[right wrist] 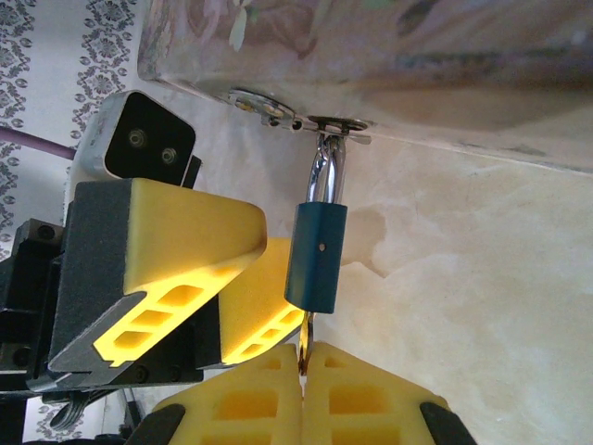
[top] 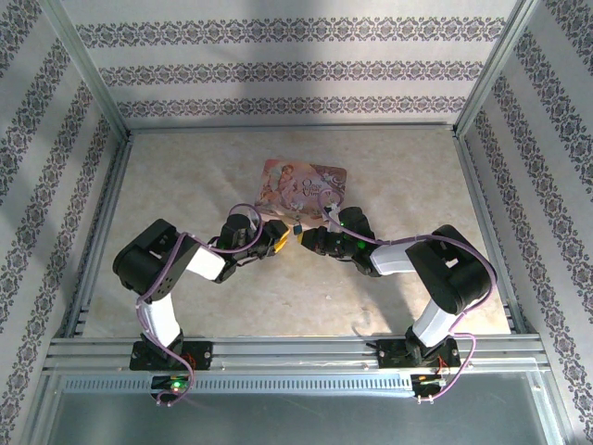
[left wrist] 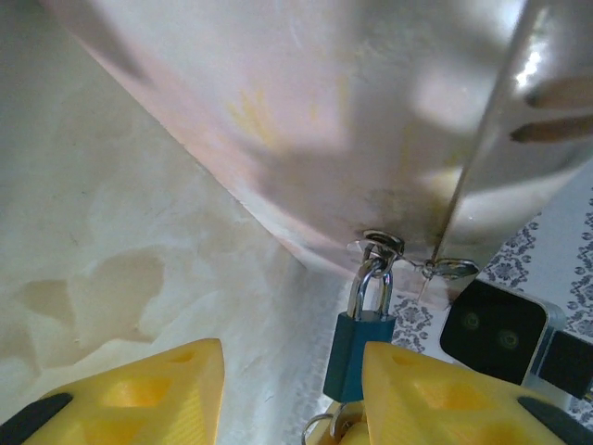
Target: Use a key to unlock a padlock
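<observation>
The tin [top: 304,184] was set on the table [top: 185,185] near its middle, beyond both arms. The padlock [top: 297,228] was hung from a hasp [right wrist: 335,123] at the tin's near edge and was flanked by the two grippers. The left gripper [top: 276,238] was placed to its left with the jaws apart. The padlock was just beyond the fingertips and not held by them. The right gripper [top: 308,235] was placed to its right. The key [right wrist: 305,345] was pinched between its closed fingers, directly under the padlock's base.
</observation>
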Motion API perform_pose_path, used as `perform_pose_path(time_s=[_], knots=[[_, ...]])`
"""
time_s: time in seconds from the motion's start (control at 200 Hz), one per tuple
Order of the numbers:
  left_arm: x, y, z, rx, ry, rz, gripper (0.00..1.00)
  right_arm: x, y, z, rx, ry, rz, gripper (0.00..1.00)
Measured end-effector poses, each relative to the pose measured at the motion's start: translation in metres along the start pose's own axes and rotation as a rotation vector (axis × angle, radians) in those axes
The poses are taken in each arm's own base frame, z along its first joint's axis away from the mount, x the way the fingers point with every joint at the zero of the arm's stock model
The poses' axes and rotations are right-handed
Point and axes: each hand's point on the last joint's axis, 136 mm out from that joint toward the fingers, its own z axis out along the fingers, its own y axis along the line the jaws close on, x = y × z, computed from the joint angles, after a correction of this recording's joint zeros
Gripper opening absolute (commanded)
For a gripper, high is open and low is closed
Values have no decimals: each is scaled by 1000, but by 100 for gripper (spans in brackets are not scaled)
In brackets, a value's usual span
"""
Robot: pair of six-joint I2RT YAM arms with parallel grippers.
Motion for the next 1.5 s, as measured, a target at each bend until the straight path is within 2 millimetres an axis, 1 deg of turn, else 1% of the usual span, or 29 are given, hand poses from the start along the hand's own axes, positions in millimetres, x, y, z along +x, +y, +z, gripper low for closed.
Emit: perform_pose_path(time_s=[0.155,0.335,0.7,0.895,1.129,1.284,1.369,1.499], knots=[[0,3,4,10,7,-26,42,0,0,0,0,0,0,0],[2,1,10,35,18,-43,41,0,0,0,0,0,0,0],[1,-2,14,62,22,-63,39,-1,-1,0,3,-4,1,0],[2,-4,15,68,21,-65,39,-1,-1,0,3,-5,1,0],[1,-4,15,68,12,-64,44,-1,-1,0,3,-5,1,0],[3,-6,15,73,14,-59,44,-1,-1,0,2,-5,0,0],[3,-8,15,82,14,-56,44,-1,-1,0,1,-5,0,0],[3,-10,16,88,15,-53,40,-1,-1,0,1,-5,0,0]])
